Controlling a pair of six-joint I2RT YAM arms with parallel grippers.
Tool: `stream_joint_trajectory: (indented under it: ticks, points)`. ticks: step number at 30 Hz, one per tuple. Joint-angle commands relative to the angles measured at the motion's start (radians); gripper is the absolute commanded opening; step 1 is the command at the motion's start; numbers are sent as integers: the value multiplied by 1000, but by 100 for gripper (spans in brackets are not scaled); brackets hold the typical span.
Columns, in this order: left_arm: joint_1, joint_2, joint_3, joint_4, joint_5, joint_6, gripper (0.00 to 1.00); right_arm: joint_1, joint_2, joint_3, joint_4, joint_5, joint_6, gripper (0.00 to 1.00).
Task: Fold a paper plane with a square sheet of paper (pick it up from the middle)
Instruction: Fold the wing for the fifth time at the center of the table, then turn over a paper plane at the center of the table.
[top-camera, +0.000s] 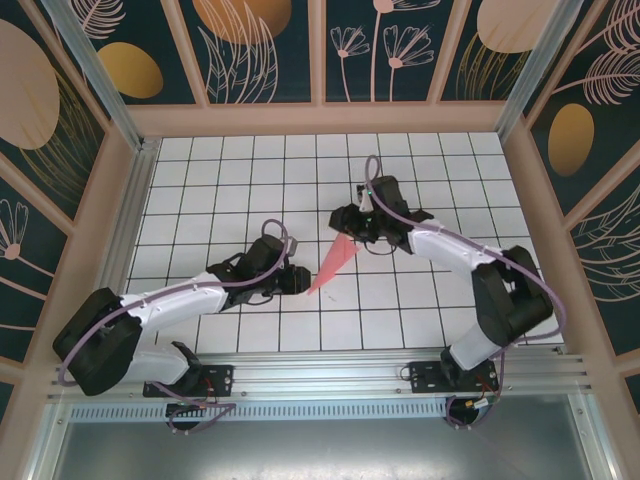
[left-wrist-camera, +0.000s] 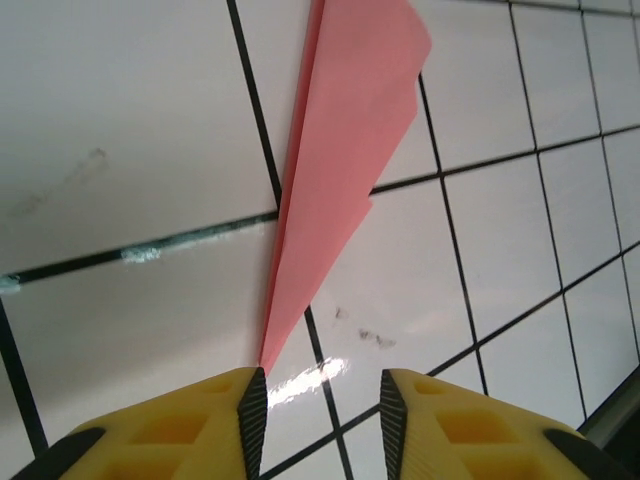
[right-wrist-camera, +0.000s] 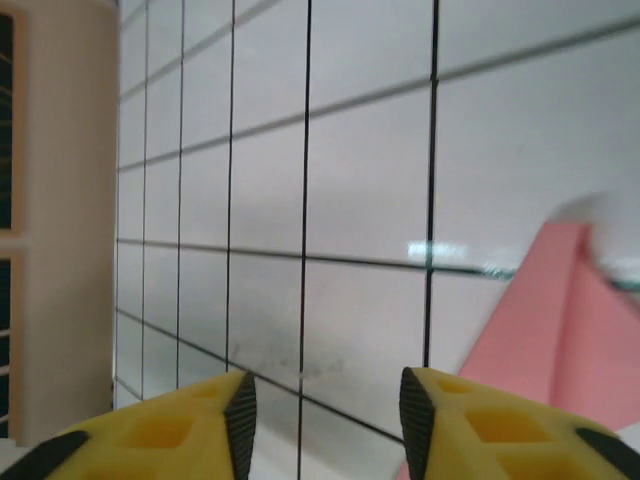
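Looking like the fold's done: the paper plane (top-camera: 338, 258) lies on the tiled table (top-camera: 220, 200), long axis diagonal. The left gripper (top-camera: 298, 281) sits right at the plane's nose tip, jaws parted, nothing between them. The right gripper (top-camera: 345, 222) is by the plane's tail, also parted and empty. I'd say left's nearer for any regrab.

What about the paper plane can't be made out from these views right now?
Top external: paper plane too small to check its creases; the right gripper hangs over its tail end, so contact is unclear.
Left wrist: tail cut off by the top edge.
Right wrist: plane blurred, cut off by the right edge and a fingertip.
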Motion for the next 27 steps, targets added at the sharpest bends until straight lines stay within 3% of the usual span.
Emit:
stream_joint_trajectory:
  ticks: [1,5,10,14,17,27]
  points:
    - [-10,-22,38,51,-131,54,41,-57,-92,-96,-32,172,48,62]
    - [-41,53,130,5,-230,153,48,-120,-177,-208,15,171,115,85]
    - [-148,264,345,-199,-446,236,48,-178,-239,-295,31,212,179,99]
    - [-218,463,526,-330,-542,280,47,-221,-260,-324,-5,258,215,99]
    - [-238,566,624,-395,-551,305,43,-259,-275,-350,-13,261,229,99]
    - [-241,719,759,-477,-575,314,34,-308,-294,-380,-7,221,220,99]
